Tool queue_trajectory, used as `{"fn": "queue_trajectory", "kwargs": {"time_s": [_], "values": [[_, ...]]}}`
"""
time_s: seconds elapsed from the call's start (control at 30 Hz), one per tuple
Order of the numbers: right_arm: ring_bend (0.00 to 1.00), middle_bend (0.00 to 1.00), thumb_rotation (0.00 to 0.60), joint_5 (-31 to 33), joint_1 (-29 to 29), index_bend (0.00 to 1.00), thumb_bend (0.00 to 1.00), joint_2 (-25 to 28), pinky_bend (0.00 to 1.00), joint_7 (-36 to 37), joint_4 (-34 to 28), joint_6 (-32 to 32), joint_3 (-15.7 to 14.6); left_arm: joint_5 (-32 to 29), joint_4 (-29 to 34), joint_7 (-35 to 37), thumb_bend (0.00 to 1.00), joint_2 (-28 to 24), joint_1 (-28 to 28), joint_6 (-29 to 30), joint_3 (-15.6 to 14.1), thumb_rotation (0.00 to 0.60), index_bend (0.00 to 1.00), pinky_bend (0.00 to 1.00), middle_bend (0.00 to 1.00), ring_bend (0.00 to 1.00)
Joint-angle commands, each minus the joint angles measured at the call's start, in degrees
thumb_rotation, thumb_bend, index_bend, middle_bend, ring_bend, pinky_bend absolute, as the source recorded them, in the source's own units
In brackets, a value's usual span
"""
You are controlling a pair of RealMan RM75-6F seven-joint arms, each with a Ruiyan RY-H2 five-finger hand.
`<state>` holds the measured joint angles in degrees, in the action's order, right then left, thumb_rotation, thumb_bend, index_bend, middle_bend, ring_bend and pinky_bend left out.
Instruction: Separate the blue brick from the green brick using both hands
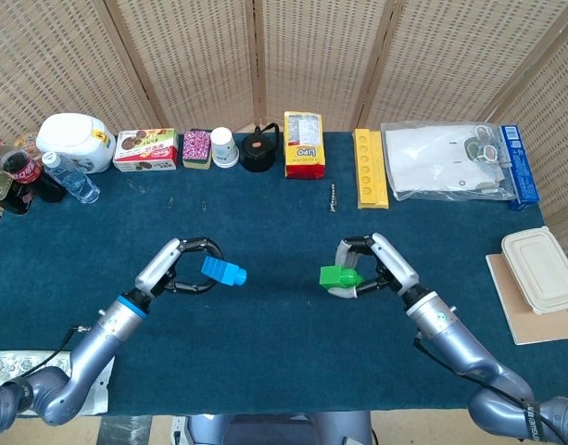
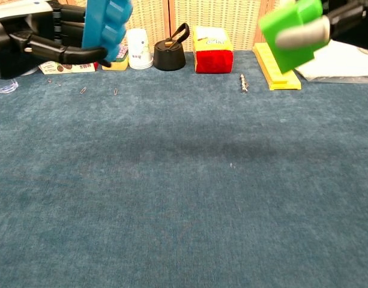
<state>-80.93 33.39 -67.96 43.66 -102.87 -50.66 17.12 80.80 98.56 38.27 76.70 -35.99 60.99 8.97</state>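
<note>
The blue brick [image 1: 223, 272] [image 2: 105, 27] is held in my left hand [image 1: 177, 267] [image 2: 36, 36] above the left half of the table. My right hand [image 1: 376, 269] [image 2: 346, 18] grips the green brick [image 1: 339, 275] [image 2: 290, 33] above the right half. The two bricks are apart, with a wide gap of bare blue cloth between them. Both are lifted off the table.
Along the far edge stand a white jug [image 1: 75, 141], a snack box [image 1: 145, 149], a paper cup [image 1: 224, 146], a black pot [image 1: 258, 150], a yellow-red packet [image 1: 303, 145] and a yellow tray [image 1: 370, 167]. A small screw [image 1: 332, 197] lies by the yellow tray. A lunchbox [image 1: 540, 269] sits right.
</note>
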Motion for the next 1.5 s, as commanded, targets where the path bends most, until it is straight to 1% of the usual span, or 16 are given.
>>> {"fn": "queue_trajectory", "kwargs": {"time_s": [0.03, 0.17, 0.27, 0.4, 0.43, 0.53, 0.83, 1.07, 1.13, 1.3, 1.5], "values": [[0.57, 0.62, 0.600, -2.69, 1.03, 0.71, 0.10, -0.43, 0.52, -9.10, 3.46, 0.20, -3.09, -1.75, 1.72, -9.69, 0.41, -1.91, 1.81, 2.44, -0.94, 0.600, 0.76, 0.29, 0.57, 0.39], [0.55, 0.61, 0.600, -3.79, 1.82, 0.70, 0.10, -1.01, 0.49, -15.77, 5.28, 0.64, -4.99, -2.16, 2.60, -18.29, 0.40, -2.25, 2.89, 4.79, -1.38, 0.600, 0.76, 0.28, 0.57, 0.39], [0.53, 0.60, 0.600, -4.66, 2.31, 0.69, 0.09, -1.65, 0.47, -22.59, 7.00, 0.27, -6.29, -2.09, 3.00, -25.93, 0.40, -2.45, 3.69, 6.56, -1.99, 0.600, 0.76, 0.27, 0.57, 0.39], [0.50, 0.58, 0.600, -5.02, 2.69, 0.68, 0.09, -1.93, 0.43, -28.58, 7.94, 0.29, -7.70, -2.11, 3.24, -34.54, 0.39, -2.69, 4.66, 8.18, -3.00, 0.600, 0.76, 0.26, 0.57, 0.39], [0.49, 0.57, 0.600, -5.70, 2.96, 0.67, 0.09, -1.90, 0.42, -32.77, 9.69, 0.76, -8.74, -2.13, 3.12, -37.87, 0.39, -3.04, 5.04, 8.30, -3.83, 0.600, 0.76, 0.25, 0.57, 0.39], [0.47, 0.56, 0.600, -4.56, 3.02, 0.66, 0.09, -2.90, 0.39, -37.94, 11.28, 1.10, -9.54, -2.59, 3.81, -42.62, 0.38, -3.12, 5.83, 9.10, -4.55, 0.600, 0.76, 0.25, 0.57, 0.39], [0.42, 0.53, 0.600, -0.95, 3.55, 0.64, 0.08, -4.68, 0.35, -43.77, 12.83, 2.40, -10.60, -3.07, 3.89, -50.00, 0.37, -2.44, 6.80, 10.18, -4.96, 0.600, 0.76, 0.23, 0.57, 0.39], [0.40, 0.50, 0.600, 1.01, 4.29, 0.61, 0.08, -6.07, 0.33, -46.93, 14.58, 3.86, -11.63, -3.40, 2.36, -52.28, 0.37, -0.66, 7.15, 10.11, -4.86, 0.600, 0.76, 0.22, 0.57, 0.39], [0.38, 0.49, 0.600, 1.56, 4.48, 0.58, 0.08, -6.30, 0.31, -48.11, 14.95, 4.08, -11.81, -3.52, 2.14, -52.47, 0.37, -0.35, 7.16, 9.91, -4.77, 0.600, 0.76, 0.22, 0.57, 0.39], [0.32, 0.40, 0.600, 3.39, 4.87, 0.44, 0.07, -6.44, 0.27, -50.41, 14.49, 4.75, -12.11, -4.02, 1.14, -53.13, 0.35, 0.67, 7.12, 9.58, -4.27, 0.600, 0.76, 0.22, 0.57, 0.39], [0.25, 0.29, 0.600, 4.45, 4.65, 0.27, 0.06, -5.39, 0.22, -54.03, 11.63, 2.59, -11.84, -5.48, -1.03, -56.00, 0.34, 3.51, 5.66, 7.95, -2.98, 0.600, 0.76, 0.22, 0.57, 0.38]]}}
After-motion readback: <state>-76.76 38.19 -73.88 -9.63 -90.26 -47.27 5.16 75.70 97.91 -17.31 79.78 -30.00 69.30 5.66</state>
